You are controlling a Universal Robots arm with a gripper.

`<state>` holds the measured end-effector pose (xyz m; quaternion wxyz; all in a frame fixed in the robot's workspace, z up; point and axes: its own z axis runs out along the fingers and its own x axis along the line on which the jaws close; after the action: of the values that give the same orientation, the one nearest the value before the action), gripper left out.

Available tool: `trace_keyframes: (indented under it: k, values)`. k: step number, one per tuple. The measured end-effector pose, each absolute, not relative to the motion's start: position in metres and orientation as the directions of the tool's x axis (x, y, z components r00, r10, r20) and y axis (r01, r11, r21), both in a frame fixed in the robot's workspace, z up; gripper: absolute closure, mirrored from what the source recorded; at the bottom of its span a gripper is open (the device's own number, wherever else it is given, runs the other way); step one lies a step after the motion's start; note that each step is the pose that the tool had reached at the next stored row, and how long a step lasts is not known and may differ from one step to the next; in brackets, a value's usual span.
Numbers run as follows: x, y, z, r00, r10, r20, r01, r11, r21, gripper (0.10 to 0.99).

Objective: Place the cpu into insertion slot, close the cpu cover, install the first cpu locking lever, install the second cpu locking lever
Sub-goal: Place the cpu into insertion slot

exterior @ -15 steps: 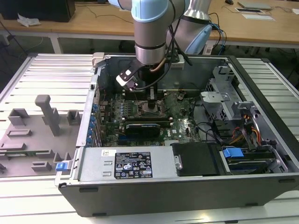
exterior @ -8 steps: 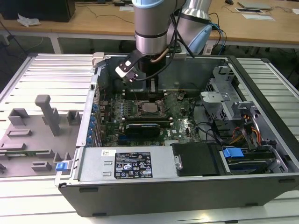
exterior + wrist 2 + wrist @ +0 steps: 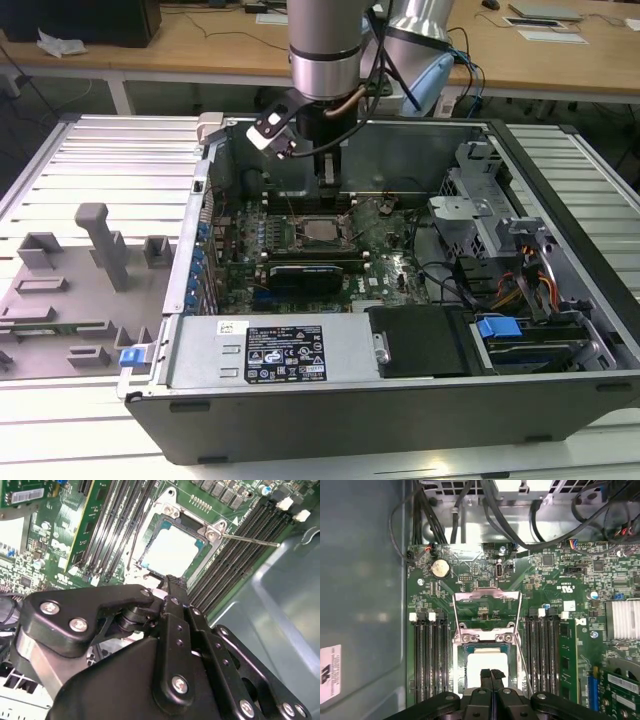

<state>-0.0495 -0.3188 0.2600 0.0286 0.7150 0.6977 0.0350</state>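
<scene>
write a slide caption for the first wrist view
Shut gripper poised over the cpu in the insertion slot, cpu cover open.

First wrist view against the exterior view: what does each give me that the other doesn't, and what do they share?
First wrist view: the shut gripper over the cpu seated in the insertion slot, the cpu cover swung open, a coin battery. Exterior view: the arm, the whole computer case, a grey fixture tray at the exterior view's left. Both: the green motherboard around that slot.
</scene>
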Motion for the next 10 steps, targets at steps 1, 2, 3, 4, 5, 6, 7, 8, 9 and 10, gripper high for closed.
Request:
trace_keyframes:
  k: [1,2,3,4,5,6,7,8,9,10]
  values:
    - [-0.0495,-0.3188,0.2600,0.024,1.000,0.010,0.996,-0.025,0.090,0.980]
    - [-0.0494,-0.3188,0.2601,0.024,1.000,0.010,0.996,-0.025,0.089,0.980]
    - [-0.0494,-0.3193,0.2602,0.024,1.000,0.016,0.996,-0.025,0.083,0.980]
    - [-0.0494,-0.3199,0.2601,0.024,0.999,0.025,0.997,-0.026,0.073,0.980]
    - [-0.0491,-0.3209,0.2599,0.025,0.999,0.040,0.998,-0.027,0.051,0.980]
    - [-0.0491,-0.3209,0.2600,0.025,0.999,0.040,0.998,-0.027,0.049,0.980]
    - [-0.0492,-0.3209,0.2600,0.025,0.999,0.040,0.998,-0.027,0.048,0.980]
    - [-0.0491,-0.3210,0.2600,0.025,0.999,0.040,0.999,-0.027,0.047,0.980]
    - [-0.0489,-0.3210,0.2600,0.025,0.999,0.040,0.999,-0.027,0.047,0.980]
    - [-0.0479,-0.3209,0.2599,0.025,0.999,0.040,0.999,-0.027,0.047,0.980]
